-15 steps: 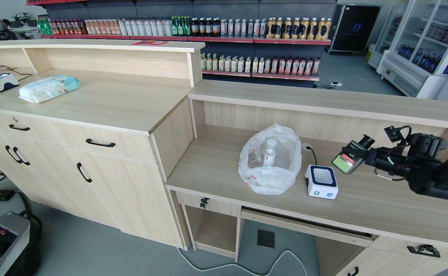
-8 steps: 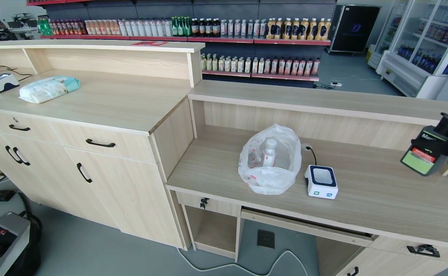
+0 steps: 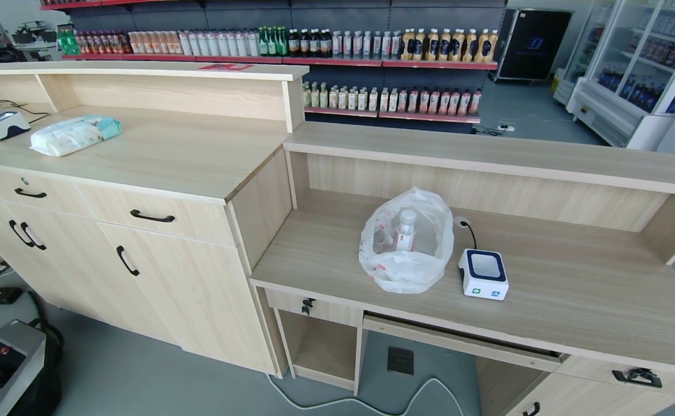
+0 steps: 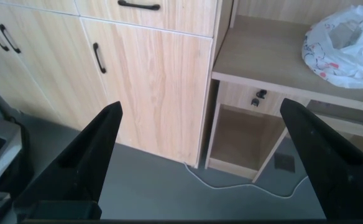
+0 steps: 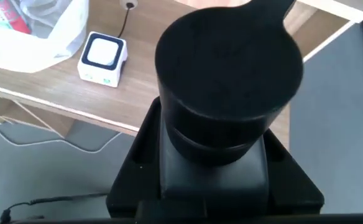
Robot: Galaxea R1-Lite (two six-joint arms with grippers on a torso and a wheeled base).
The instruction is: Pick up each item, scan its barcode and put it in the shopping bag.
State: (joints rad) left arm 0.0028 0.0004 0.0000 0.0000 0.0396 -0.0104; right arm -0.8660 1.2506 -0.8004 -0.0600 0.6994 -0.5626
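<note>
A white plastic shopping bag (image 3: 407,263) stands open on the lower desk (image 3: 574,300) with a clear bottle (image 3: 406,228) upright inside it. Just to the bag's right sits the white barcode scanner (image 3: 483,273). In the right wrist view my right gripper (image 5: 215,171) is shut on a black bottle with a wide black cap (image 5: 231,62). It is held off the desk's right end, with the scanner (image 5: 102,57) and bag (image 5: 38,31) below and farther off. My left gripper (image 4: 201,112) hangs open and empty over the floor in front of the cabinets, with the bag (image 4: 346,43) farther off.
A pack of wipes (image 3: 74,134) and a second scanner (image 3: 3,125) lie on the higher left counter. A raised ledge (image 3: 487,153) runs behind the desk. Shelves of drinks (image 3: 337,43) stand beyond it. A cable (image 3: 349,398) trails on the floor.
The right arm has carried the black bottle from beside the scanner off to the right and out of the head view. The bag and scanner have stayed put.
</note>
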